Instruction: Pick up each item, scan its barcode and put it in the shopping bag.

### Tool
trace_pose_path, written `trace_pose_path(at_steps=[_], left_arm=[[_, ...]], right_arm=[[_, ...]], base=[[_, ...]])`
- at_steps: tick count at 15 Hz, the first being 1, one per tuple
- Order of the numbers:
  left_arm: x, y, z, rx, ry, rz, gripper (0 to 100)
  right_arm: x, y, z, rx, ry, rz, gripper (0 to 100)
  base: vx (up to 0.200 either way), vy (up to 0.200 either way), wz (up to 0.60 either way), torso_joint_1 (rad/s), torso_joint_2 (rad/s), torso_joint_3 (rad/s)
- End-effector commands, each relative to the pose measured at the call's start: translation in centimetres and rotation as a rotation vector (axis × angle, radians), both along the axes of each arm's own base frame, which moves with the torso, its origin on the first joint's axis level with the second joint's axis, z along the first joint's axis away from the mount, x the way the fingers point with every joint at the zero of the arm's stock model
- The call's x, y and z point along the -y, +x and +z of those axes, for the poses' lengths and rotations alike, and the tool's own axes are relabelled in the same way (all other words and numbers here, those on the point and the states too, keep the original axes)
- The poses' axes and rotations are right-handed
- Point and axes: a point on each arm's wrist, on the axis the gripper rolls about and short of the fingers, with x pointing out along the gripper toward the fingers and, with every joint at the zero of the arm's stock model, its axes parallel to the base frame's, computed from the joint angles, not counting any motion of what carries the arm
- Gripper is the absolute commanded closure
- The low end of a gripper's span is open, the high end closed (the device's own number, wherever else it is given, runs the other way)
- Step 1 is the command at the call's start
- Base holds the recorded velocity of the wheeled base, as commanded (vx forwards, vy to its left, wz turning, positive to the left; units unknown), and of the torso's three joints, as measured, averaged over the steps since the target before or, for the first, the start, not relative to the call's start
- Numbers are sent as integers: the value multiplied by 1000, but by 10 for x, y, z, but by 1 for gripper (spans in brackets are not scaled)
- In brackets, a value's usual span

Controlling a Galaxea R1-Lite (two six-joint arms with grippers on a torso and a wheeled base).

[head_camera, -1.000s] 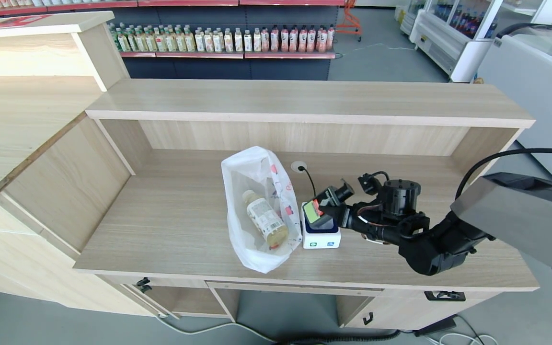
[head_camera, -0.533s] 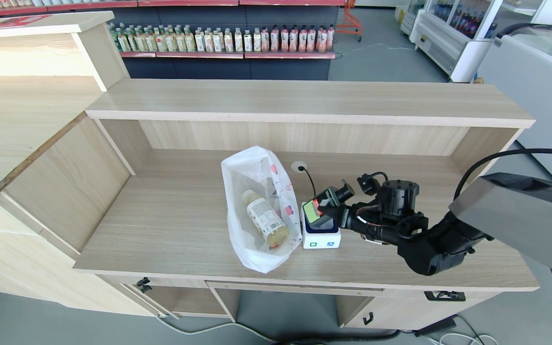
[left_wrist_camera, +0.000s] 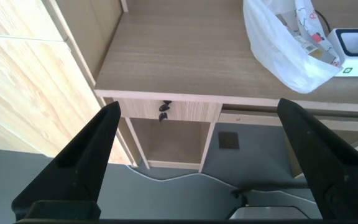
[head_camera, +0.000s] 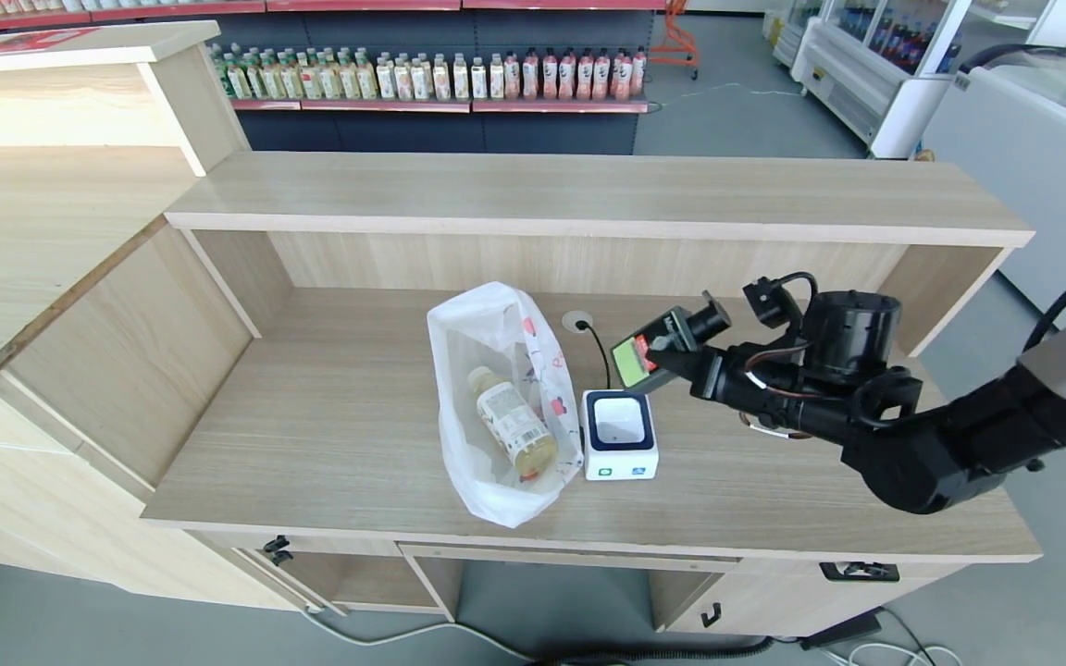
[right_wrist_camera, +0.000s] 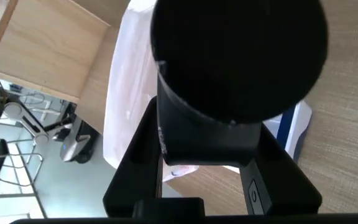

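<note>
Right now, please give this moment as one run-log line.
right pincer: shut on green-faced pack, held near scanner | left pincer: open | shopping bag: holds bottle

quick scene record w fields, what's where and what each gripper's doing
counter: wood, bears the bag and scanner
bag: white, lying open, right beside the scanner, on the robot's left of it
bottle: lying inside the bag
scanner: white box, window facing up
pack: small, green face, in the air near the scanner, apart from it
right gripper: shut on the pack
left gripper: open, empty, off the counter's front edge
status: pack not yet in the bag
</note>
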Motion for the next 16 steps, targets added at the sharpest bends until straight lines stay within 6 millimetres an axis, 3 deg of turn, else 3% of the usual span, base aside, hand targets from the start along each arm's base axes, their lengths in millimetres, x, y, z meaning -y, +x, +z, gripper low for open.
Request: trace_pose_path(at_steps=[1,5,14,16], left_arm=[[0,0,0,0,0,0,0],[0,0,0,0,1,0,0],[0,0,0,0,12,0,0],[0,0,0,0,11,0,0]], right_arm=[[17,-32,32,90,-41,-11,100],[27,-56,31,119,-111,-8,100],[21,-60,24,119,-149,22,100],[15,-68,19,98,-152,56,100]], base=[[0,0,0,0,0,0],[50,0,0,2,1,1],[200,0,0,1,2,0],[0,0,0,0,0,0]])
